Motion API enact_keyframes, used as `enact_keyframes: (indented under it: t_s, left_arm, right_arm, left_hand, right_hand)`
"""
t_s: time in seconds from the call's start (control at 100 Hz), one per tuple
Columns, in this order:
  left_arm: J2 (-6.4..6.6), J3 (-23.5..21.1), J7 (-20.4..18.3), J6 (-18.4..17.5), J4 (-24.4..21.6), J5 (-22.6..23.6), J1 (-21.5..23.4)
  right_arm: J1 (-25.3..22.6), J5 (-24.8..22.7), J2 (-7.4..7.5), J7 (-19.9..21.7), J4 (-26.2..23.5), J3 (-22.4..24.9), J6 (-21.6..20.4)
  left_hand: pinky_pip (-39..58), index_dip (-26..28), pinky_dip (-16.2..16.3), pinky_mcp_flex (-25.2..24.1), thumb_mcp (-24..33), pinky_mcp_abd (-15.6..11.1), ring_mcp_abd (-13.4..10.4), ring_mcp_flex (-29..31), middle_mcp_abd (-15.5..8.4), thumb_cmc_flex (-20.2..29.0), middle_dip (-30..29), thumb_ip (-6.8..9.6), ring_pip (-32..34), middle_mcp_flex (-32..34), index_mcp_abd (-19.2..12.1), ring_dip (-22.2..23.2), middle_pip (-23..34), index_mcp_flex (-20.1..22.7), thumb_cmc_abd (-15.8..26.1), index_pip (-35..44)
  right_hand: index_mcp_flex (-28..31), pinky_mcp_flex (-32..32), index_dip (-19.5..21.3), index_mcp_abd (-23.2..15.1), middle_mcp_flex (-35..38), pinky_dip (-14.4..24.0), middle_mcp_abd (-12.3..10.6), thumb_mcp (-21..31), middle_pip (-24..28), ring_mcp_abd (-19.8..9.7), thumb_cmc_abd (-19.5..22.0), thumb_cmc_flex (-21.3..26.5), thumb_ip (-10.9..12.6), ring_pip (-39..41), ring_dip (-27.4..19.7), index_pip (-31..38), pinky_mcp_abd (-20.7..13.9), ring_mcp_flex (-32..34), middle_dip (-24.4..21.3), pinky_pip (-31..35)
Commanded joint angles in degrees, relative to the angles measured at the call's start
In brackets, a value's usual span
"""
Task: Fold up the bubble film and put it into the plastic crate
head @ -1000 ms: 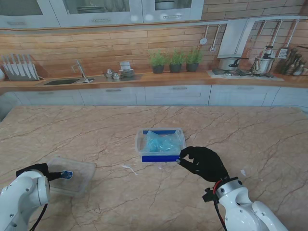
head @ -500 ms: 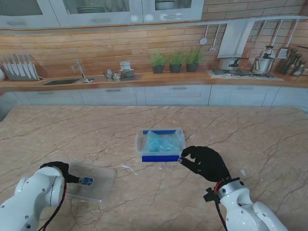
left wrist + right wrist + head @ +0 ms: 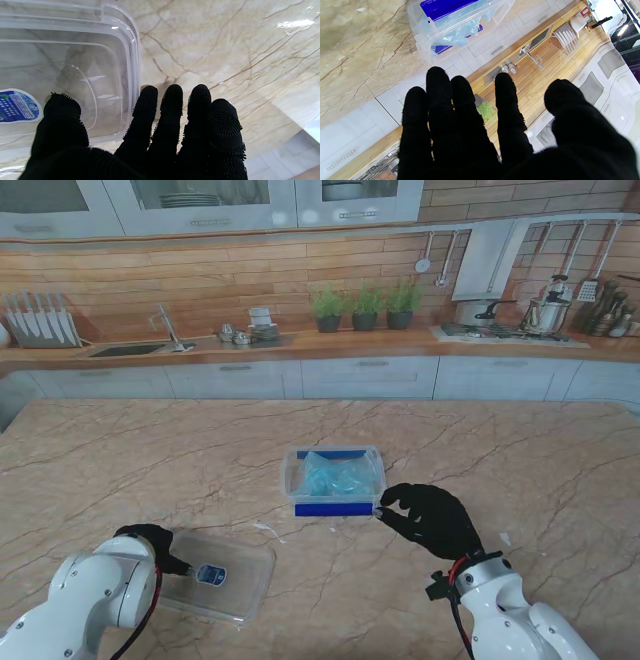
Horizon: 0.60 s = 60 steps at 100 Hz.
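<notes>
A: Left hand (image 3: 150,542)?
B: Black glove, low on the near-left of the bench (image 3: 120,450). Wrist view: thumb (image 3: 61,117) lies over the clear lid (image 3: 218,576), the other 4 fingers (image 3: 172,110) sit together just off its rim on bare marble. Looks like it's pinching the lid edge ( fingers under the rim aren't visible).
A: Call it?
B: Holding it, not just resting on it.
A: Lid details?
B: Transparent, flat on the bench, rounded corners, blue sticker (image 3: 209,574) on it, same sticker (image 3: 16,106) beside the thumb in the wrist view.
A: Right hand (image 3: 428,520)?
B: Black glove too, fingers spread and slightly curled, nothing in it, so open. Index tip is right by the near-right corner of the plastic crate (image 3: 334,481); touching or not, can't say. Wrist view shows the fingers (image 3: 440,100) apart with the plastic crate (image 3: 425,35) beyond them.
A: Bubble film (image 3: 338,475)?
B: Already inside the crate, pale blue, crumpled or folded, filling most of it. Same bubble film (image 3: 455,27) seen through the clear wall from the right wrist.
A: Crate?
B: Clear walls, blue clips on the far and near ends, mid-bench, no lid on. Well apart from the lid, which is to its left and nearer to me.
A: Anything else?
B: 1 small clear scrap (image 3: 266,529) on the bench between lid and crate, and 1 white speck (image 3: 505,538) right of the right hand.
</notes>
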Motion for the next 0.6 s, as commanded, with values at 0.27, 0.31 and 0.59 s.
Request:
enact_keyframes:
  t_s: [0.27,0.31,0.59]
  left_arm:
    - [-0.21,3.3,0.3,-1.1,-3.3,-1.8,1.7]
    - [-0.15,3.7,0.2,-1.0,-3.4,-2.1,1.5]
    - [0.07,6.4,1.7,0.5,-4.2,-4.2,1.3]
  right_arm:
    - [-0.9,-0.1,-0.32,-0.7,-0.5,0.3,-1.1]
    - [-0.9,-0.1,-0.33,-0.7,-0.6,0.3,-1.2]
    - [-1.2,-0.1,-0.28,-0.7,-0.6,0.4,-2.2]
  left_hand:
    - [4.0,0.9,0.3,2.4,1.4,-1.7,4.5,2.1,0.6,3.0,1.3,1.86,1.8,2.5,-2.5,1.5,2.8,2.4,0.3,3.3]
    - [4.5,1.5,0.1,3.0,1.2,-1.6,4.7,2.7,0.4,3.3,1.6,1.77,2.3,3.1,-2.6,1.5,3.4,2.6,0.8,4.4]
    - [6.9,3.0,-1.1,6.3,1.1,-0.8,5.4,5.8,0.2,4.1,2.4,1.73,4.3,6.4,-3.0,1.4,6.0,5.0,2.9,8.4]
  right_hand:
    - [1.2,-0.6,0.7,-0.2,1.3,1.4,0.3,-1.5,0.7,0.6,2.4,-0.9,2.4,1.1,0.8,-0.7,-0.6,0.4,0.9,2.1]
    - [1.3,-0.6,0.7,-0.3,1.3,1.4,0.3,-1.6,0.7,0.6,2.4,-0.9,2.4,1.1,0.9,-0.7,-0.6,0.4,0.9,2.1]
    - [1.4,-0.5,0.7,-0.2,1.4,1.5,0.4,-1.5,0.8,0.6,2.4,-0.9,2.4,1.2,0.9,-0.7,-0.7,0.6,0.9,2.2]
